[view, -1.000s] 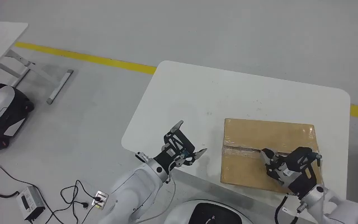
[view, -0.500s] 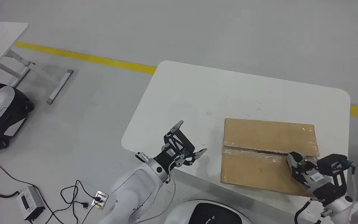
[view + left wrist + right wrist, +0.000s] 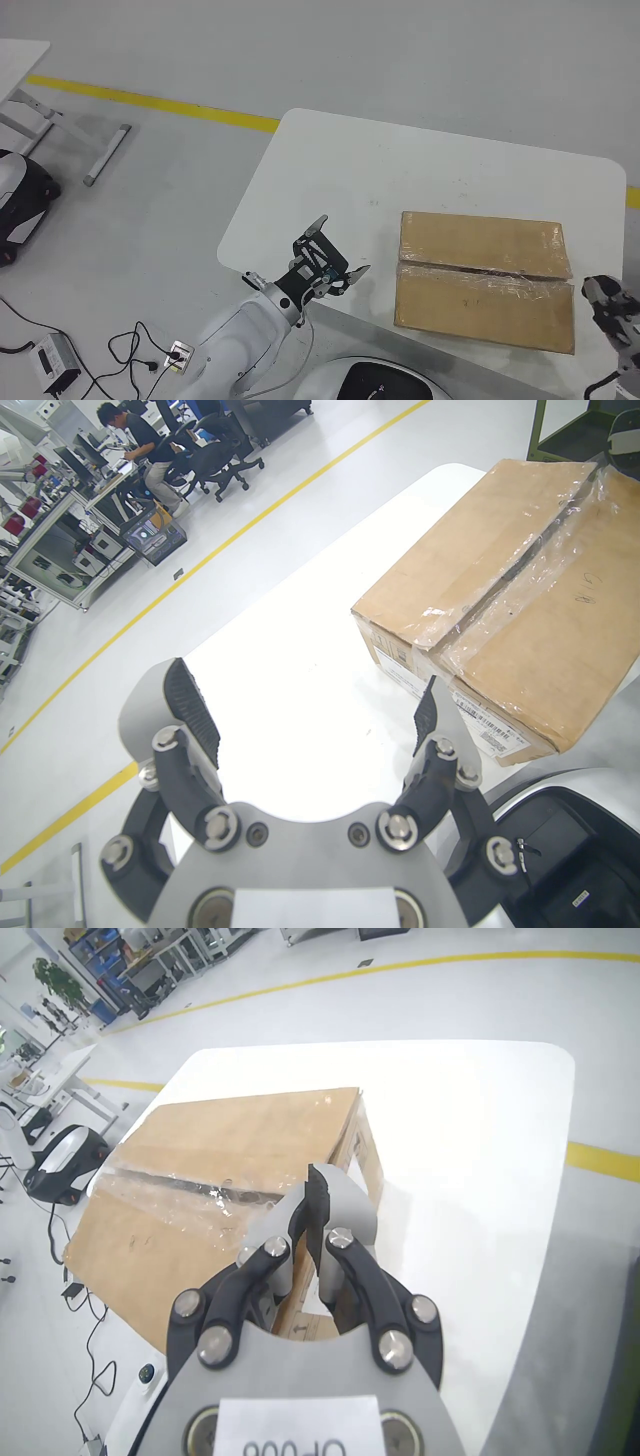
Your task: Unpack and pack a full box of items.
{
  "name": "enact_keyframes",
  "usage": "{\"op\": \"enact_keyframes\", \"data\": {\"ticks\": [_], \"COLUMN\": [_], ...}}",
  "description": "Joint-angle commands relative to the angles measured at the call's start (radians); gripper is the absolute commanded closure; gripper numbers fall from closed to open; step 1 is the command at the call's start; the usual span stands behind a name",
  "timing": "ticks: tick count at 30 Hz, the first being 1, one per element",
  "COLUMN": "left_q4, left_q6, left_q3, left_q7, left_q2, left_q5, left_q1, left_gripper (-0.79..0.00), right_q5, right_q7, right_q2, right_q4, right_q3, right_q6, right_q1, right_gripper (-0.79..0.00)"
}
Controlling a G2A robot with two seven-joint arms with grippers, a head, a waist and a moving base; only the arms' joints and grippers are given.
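There is 1 cardboard box [image 3: 484, 281], 2 white tables [image 3: 420, 170] and 1 strip of clear tape [image 3: 480, 271]. There are 2 grippers: 1 left gripper [image 3: 305, 695] and 1 right gripper [image 3: 314, 1188]. The floor has 2 yellow lines [image 3: 150, 101].

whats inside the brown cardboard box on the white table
The brown cardboard box is closed on top, with crinkled clear tape along the seam between its flaps. Only a thin dark gap shows there; the contents are covered by the flaps.
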Motion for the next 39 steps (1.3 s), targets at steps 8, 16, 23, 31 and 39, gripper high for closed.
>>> {"op": "enact_keyframes", "data": {"ticks": [8, 16, 23, 31, 39], "left_q4": [0.0, 0.0, 0.0, 0.0, 0.0], "left_q6": [0.0, 0.0, 0.0, 0.0, 0.0], "left_q3": [0.0, 0.0, 0.0, 0.0, 0.0], "left_q7": [0.0, 0.0, 0.0, 0.0, 0.0], "left_q2": [0.0, 0.0, 0.0, 0.0, 0.0], "left_q5": [0.0, 0.0, 0.0, 0.0, 0.0], "left_q1": [0.0, 0.0, 0.0, 0.0, 0.0], "left_gripper": [-0.785, -0.785, -0.785, -0.785, -0.785], "right_q5": [0.017, -0.004, -0.049, -0.093, -0.043], "right_q7": [-0.005, -0.023, -0.024, -0.038, -0.042], "right_q2": [-0.003, -0.01, -0.017, -0.022, -0.017], "right_q4": [-0.011, 0.135, 0.127, 0.06, -0.092], "right_q3": [0.059, -0.053, -0.153, -0.196, -0.034], "right_q6": [0.086, 0.061, 0.037, 0.034, 0.085], "right_q1": [-0.021, 0.03, 0.042, 0.033, -0.009], "right_gripper": [0.0, 0.0, 0.0, 0.0, 0.0]}}
